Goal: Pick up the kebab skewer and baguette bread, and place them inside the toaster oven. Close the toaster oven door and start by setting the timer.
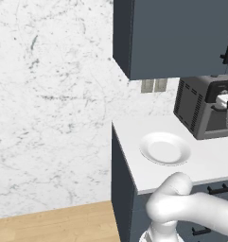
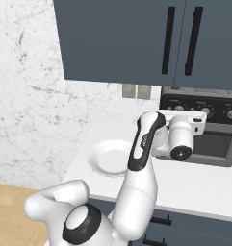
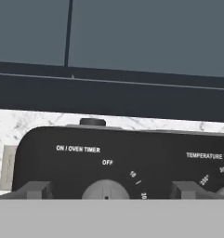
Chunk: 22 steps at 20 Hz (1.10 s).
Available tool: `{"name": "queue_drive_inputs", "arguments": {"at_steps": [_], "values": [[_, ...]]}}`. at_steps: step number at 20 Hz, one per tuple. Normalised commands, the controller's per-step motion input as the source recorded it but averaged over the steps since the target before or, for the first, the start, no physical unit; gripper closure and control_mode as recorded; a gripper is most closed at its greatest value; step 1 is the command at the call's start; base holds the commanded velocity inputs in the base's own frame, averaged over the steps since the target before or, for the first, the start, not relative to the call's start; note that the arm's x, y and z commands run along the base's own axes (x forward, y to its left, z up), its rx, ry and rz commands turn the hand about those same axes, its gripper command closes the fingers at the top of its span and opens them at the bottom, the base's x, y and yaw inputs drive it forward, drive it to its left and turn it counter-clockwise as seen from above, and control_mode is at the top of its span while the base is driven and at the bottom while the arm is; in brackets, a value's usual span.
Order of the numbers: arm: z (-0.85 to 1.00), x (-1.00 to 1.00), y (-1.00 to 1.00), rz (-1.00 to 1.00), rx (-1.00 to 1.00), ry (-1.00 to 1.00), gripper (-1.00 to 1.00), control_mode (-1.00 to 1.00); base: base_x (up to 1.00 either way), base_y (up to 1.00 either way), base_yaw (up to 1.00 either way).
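Open pincer [image 3: 106, 190] straddling the timer knob [image 3: 105, 190] on the oven [image 2: 204, 127] at the worktop's [image 2: 199, 185] back, plate [image 2: 110, 157] near the left edge.

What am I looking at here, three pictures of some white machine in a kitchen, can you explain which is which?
It is a rendered kitchen with a white robot arm on a driving base. Two pictures come from cameras on the base, behind the arm to its left and right. The third looks out from the hand itself. On the white counter lie an empty white plate and a dark grey toaster oven. The gripper is open, holding nothing, and sits right in front of the oven's black control panel, its fingers on either side of the timer knob.
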Motion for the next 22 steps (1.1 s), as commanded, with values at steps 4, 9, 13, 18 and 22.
{"name": "queue_drive_inputs", "arguments": {"at_steps": [4,9,13,18,22], "values": [[-0.01,-0.04,0.00,0.00,0.00,-0.04,-1.00,-1.00,0.00,0.00,0.00],[-0.02,-0.03,0.01,-0.01,0.00,-0.01,-1.00,-1.00,0.00,0.00,0.00],[-0.04,0.00,0.02,-0.01,0.00,0.00,-1.00,-1.00,0.00,0.00,0.00],[-0.10,0.00,0.04,-0.01,0.00,0.00,-1.00,-1.00,0.00,0.00,0.00],[-0.07,0.00,0.06,-0.02,0.00,0.00,-1.00,-1.00,0.00,0.00,0.00]]}}
